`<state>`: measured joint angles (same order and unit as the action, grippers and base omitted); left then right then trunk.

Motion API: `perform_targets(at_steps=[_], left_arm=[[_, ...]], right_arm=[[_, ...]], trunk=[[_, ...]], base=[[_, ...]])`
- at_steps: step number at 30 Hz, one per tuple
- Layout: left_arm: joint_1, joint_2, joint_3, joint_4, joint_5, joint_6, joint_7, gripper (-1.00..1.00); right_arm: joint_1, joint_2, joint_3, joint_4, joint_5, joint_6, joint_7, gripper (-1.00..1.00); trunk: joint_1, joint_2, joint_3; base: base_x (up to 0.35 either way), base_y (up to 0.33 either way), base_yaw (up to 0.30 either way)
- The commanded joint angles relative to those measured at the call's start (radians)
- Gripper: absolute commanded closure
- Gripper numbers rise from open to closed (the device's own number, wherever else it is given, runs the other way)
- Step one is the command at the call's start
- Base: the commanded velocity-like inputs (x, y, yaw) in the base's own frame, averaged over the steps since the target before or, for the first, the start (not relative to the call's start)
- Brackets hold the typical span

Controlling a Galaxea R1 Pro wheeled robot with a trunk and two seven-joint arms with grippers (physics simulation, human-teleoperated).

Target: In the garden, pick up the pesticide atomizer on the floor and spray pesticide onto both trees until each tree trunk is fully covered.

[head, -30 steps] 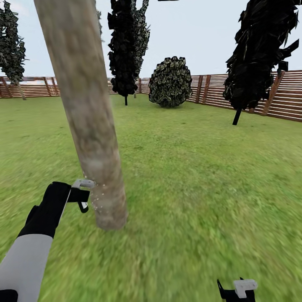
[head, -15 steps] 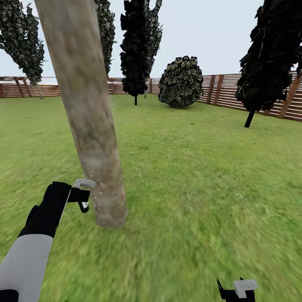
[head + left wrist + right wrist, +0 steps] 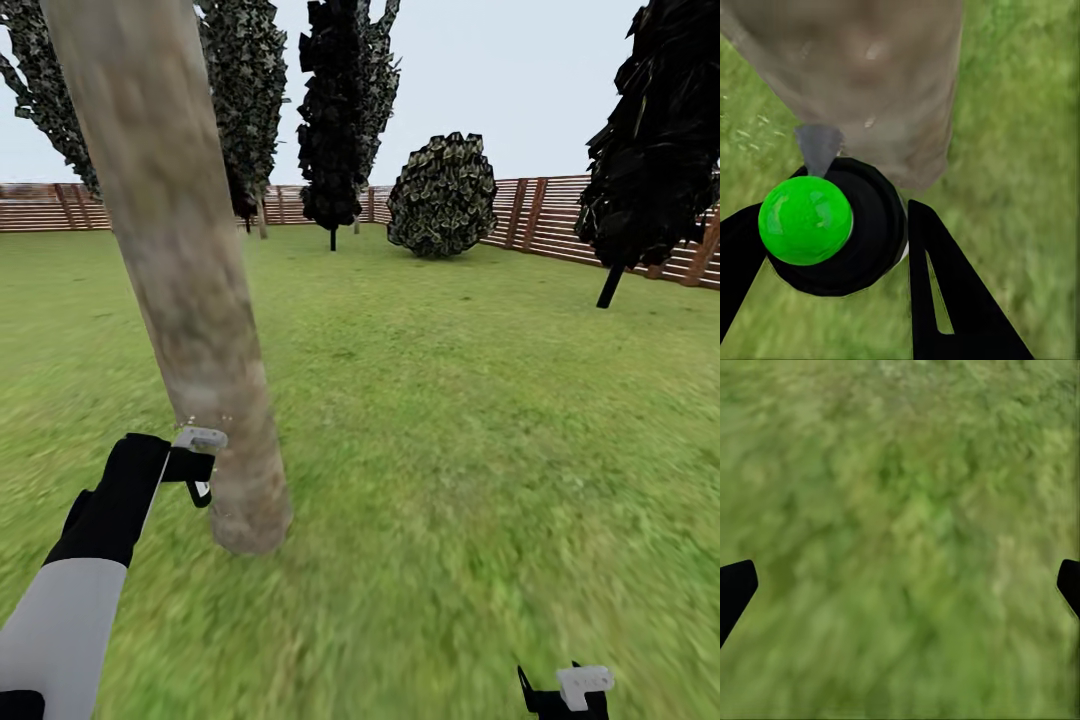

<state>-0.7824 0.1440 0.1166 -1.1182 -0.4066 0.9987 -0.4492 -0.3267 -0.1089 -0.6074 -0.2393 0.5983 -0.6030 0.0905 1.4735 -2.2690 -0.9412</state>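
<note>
A thick, pale mottled tree trunk (image 3: 190, 290) leans across the left of the head view and meets the grass floor (image 3: 450, 430) just ahead of me. My left gripper (image 3: 200, 468) is shut on the pesticide atomizer (image 3: 200, 438), which sits right beside the trunk near its base. A few whitish pesticide speckles (image 3: 205, 420) dot the bark there. In the left wrist view the atomizer (image 3: 806, 219) shows a bright green ball on a black round body between the black fingers (image 3: 945, 300), its grey nozzle aimed at the trunk (image 3: 870, 75). My right gripper (image 3: 565, 690) hangs open low over grass.
Black-leaved trees with thin stems (image 3: 345, 110) (image 3: 655, 130) and a round bush (image 3: 442, 195) stand farther off. A grey-green leafy tree (image 3: 240, 100) rises behind the trunk. A brown slat fence (image 3: 560, 225) rings the lawn. Open grass stretches to the right.
The whole head view has swung, so the background trees and bush sit further right and the trunk a little further left. Fewer speckles show by the nozzle. Both arms keep their place in the picture.
</note>
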Motion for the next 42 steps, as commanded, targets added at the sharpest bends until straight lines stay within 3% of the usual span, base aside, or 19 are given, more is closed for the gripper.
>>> perform_targets(at_steps=[1, 18, 23, 26, 30, 35, 39, 42], left_arm=[[0.0, 0.0, 0.0, 0.001, 0.0, 0.0, 0.0, 1.0], [0.001, 0.009, 0.004, 0.008, -0.003, 0.002, 0.003, 1.0], [0.003, 0.014, 0.05, 0.014, -0.006, -0.002, 0.006, 1.0], [0.023, 0.014, 0.055, 0.015, -0.006, -0.004, 0.008, 1.0], [0.034, 0.011, 0.054, 0.031, -0.008, -0.004, 0.01, 1.0], [0.038, -0.015, 0.048, 0.05, -0.009, -0.005, 0.01, 1.0], [0.095, 0.016, 0.078, 0.064, -0.009, -0.01, 0.011, 1.0], [0.105, 0.02, 0.079, 0.093, -0.008, -0.037, 0.02, 1.0]], right_arm=[[0.0, 0.0, 0.0, 0.0, 0.0, 0.0, 0.0, -1.0], [0.0, 0.0, 0.0, 0.0, 0.0, 0.0, 0.0, -1.0], [0.0, 0.0, 0.001, 0.0, 0.0, 0.0, 0.0, -1.0], [0.0, 0.0, 0.001, 0.001, 0.0, 0.0, 0.0, -1.0], [0.0, 0.0, 0.001, 0.001, 0.0, 0.0, 0.0, -1.0], [0.0, 0.0, 0.001, 0.001, 0.0, 0.0, 0.0, -1.0], [0.0, 0.0, 0.001, 0.001, 0.0, 0.0, 0.0, -1.0], [0.0, 0.0, 0.0, 0.001, 0.0, 0.0, 0.0, -1.0]], trunk=[[0.0, 0.0, 0.0], [0.0, 0.0, 0.0], [0.0, 0.0, 0.0], [0.0, 0.0, 0.0], [0.0, 0.0, 0.0], [0.0, 0.0, 0.0], [0.0, 0.0, 0.0], [0.0, 0.0, 0.0]], base=[[0.271, -0.17, 0.0], [0.049, -0.258, 0.007], [0.009, -0.275, 0.231], [0.149, -0.243, 0.275], [0.17, -0.116, 0.278], [0.021, -0.012, 0.278], [0.001, 0.0, 0.217], [0.0, 0.0, 0.04]])
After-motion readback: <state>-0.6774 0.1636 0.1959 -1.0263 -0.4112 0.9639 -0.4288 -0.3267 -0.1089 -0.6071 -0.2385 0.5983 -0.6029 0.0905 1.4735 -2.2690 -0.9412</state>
